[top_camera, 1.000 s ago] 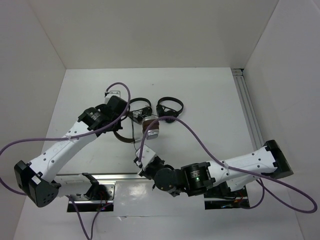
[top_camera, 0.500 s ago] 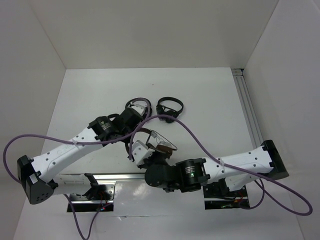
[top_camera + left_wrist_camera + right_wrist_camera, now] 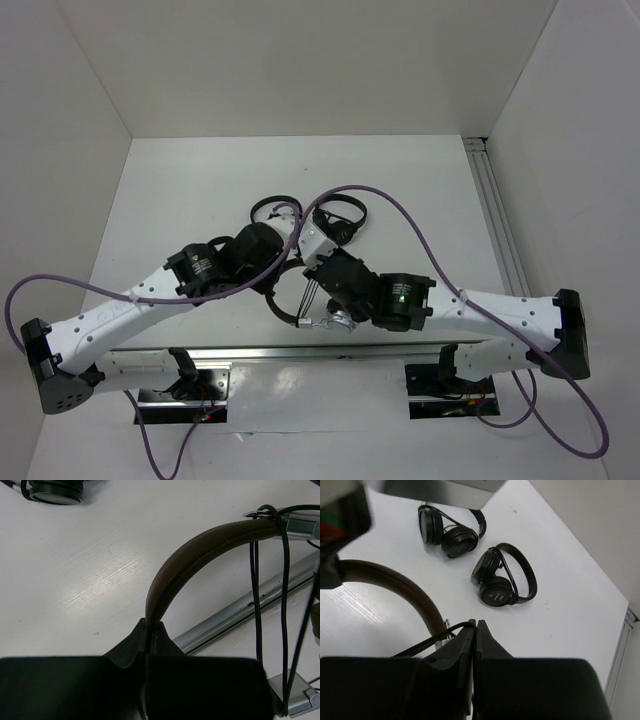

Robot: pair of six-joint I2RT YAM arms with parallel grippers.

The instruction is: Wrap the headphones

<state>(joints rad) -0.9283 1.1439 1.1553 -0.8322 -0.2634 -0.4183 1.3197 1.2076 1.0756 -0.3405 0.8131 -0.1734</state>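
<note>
Enclosing white table (image 3: 170, 200), plain white walls (image 3: 300, 60), aluminium rail (image 3: 497, 215), headphones (image 3: 200, 545) gripped.

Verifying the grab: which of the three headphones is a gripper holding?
The brown-banded headphones, headband pinched by the left gripper; both all-black pairs lie free.

three pairs of headphones on or over the tabletop (image 3: 420, 190): one brown-banded pair (image 3: 200, 542) and two all-black ones. seen from the right wrist, the far black pair (image 3: 455, 540) is at 11 o'clock and the near black pair (image 3: 495, 595) is just off centre toward 1 o'clock. one thin black cable (image 3: 285, 605). two arms, the left arm (image 3: 130, 305) and the right arm (image 3: 490, 310). two end effectors, the left end effector (image 3: 148, 625) and the right end effector (image 3: 475, 625). two purple leads, the left lead (image 3: 60, 285) and the right lead (image 3: 420, 228).
</note>
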